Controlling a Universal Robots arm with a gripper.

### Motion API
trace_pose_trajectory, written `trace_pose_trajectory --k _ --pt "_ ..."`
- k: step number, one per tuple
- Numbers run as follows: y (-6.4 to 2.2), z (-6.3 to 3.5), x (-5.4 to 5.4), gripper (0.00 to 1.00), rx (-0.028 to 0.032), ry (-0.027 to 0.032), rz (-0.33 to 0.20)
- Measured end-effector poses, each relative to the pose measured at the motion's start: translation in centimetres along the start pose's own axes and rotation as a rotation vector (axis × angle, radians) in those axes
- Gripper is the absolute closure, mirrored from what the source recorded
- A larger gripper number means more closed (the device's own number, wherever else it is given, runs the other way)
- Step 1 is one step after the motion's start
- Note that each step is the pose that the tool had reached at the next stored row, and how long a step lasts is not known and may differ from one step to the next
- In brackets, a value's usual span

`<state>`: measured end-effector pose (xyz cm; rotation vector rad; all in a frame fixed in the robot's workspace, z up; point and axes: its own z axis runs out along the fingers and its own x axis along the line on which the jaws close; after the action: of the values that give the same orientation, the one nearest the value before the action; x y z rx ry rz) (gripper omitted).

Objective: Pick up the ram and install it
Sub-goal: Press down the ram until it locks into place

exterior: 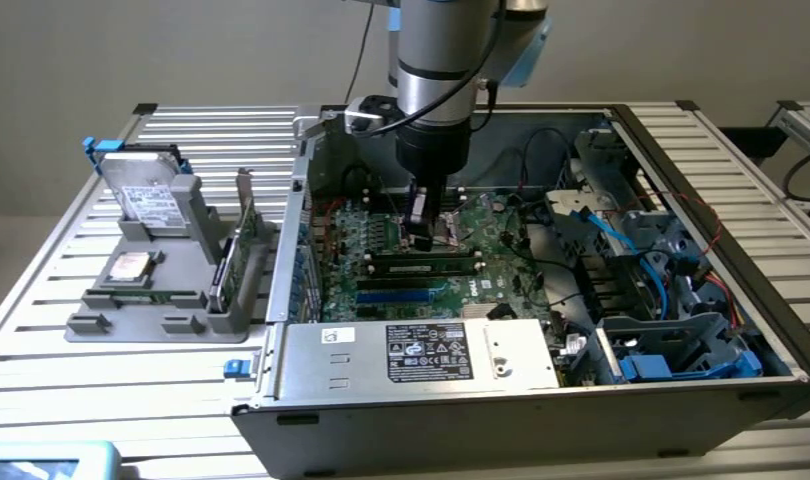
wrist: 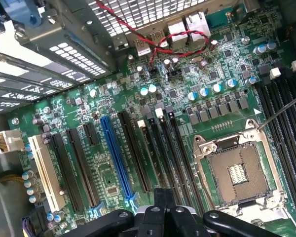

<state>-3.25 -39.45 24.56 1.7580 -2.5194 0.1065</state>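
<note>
Evidently well along. Parked on the slatted bench (exterior: 58, 380): an open computer case (exterior: 512, 400), lying side-up with its panel off, presumably to leave the motherboard (exterior: 358, 250) reachable from straight above. Kept just to the left of the case, a grey holder (exterior: 152, 320) carrying a hard drive (exterior: 152, 195) and an expansion card (exterior: 238, 250) on edge, likely staged there for easy vertical pickup.

Lying level along a memory slot near the middle of the board, a long thin stick with black chips over a green edge: by the look of it the ram (exterior: 419, 268). Flanked by a clip at each end, and apparently seated rather than carried, though hard to confirm fully home.

Reaching down into the case just beyond that slot, the pincer (exterior: 425, 235), closed tight. Seen from the wrist, the pincer (wrist: 160, 217) low over the black slots beside the CPU socket (wrist: 234, 173), with nothing between the fingers.
</note>
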Motion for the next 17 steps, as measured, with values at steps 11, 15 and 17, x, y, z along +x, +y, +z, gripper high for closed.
trace_pose_trajectory --k 11,15,17 --pt "0.0 0.01 -0.01 0.89 -0.0149 0.0026 0.156" --pt "0.0 0.0 0.0 0.89 -0.0204 0.0038 0.214" --pt "0.0 0.0 0.0 0.89 -0.0231 0.0043 0.242"
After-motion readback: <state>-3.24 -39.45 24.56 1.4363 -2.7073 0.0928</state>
